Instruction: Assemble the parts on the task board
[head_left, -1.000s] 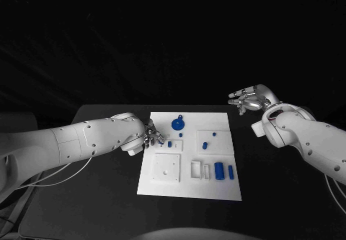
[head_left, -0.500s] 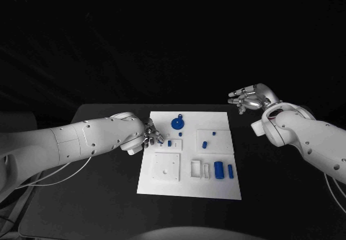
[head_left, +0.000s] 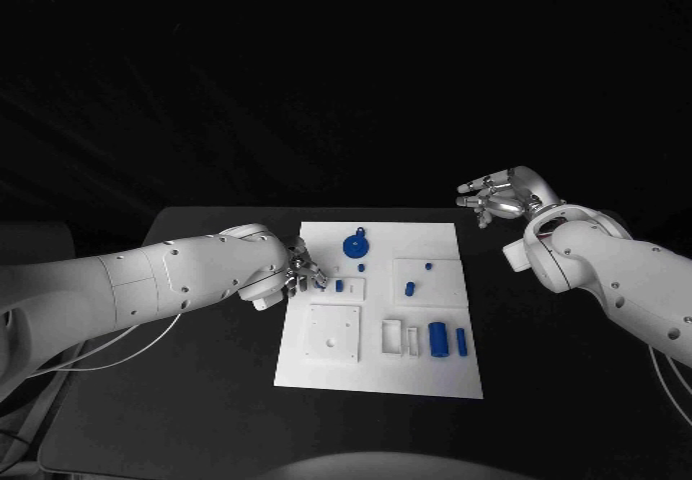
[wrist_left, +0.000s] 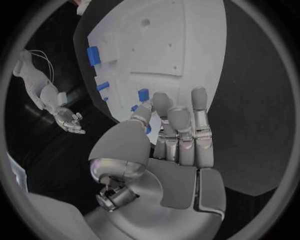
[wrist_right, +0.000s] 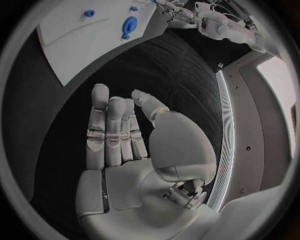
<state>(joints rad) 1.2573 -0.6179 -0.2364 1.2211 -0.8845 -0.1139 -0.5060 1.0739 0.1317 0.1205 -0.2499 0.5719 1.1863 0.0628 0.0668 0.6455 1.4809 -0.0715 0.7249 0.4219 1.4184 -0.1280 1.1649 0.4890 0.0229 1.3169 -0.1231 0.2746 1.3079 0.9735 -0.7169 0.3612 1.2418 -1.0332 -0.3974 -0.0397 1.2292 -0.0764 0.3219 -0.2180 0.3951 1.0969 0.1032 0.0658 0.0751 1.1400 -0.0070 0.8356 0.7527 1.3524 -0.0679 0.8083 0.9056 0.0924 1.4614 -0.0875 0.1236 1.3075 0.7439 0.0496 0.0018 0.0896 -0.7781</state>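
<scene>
Over the left edge of the task board (head_left: 378, 375), your left hand (head_left: 299, 272) sits low at the end of a smooth white arm, its silver fingers (wrist_left: 180, 131) lying close together and stretched toward a small blue part (wrist_left: 143, 94) in the board's upper-left block. From the left wrist view the fingertips are near that part, with a bit of blue showing beside the thumb; you cannot tell whether anything is pinched there or whether the fingers only touch. Your right hand (head_left: 499, 196) is raised well off to the far right of the board, above the black worktop (head_left: 188, 400), palm up, fingers released and slightly spread, holding nothing. The board is a flat white rectangular plate with raised square blocks and shallow recesses. On it you have a round blue disc (head_left: 355, 245) with a short stem near the far edge, a small oval blue piece (head_left: 410, 291) on the right block, and two blue cylinders (head_left: 437, 338) lying side by side near the right edge, the left one thicker. The worktop is matte black and plain.
</scene>
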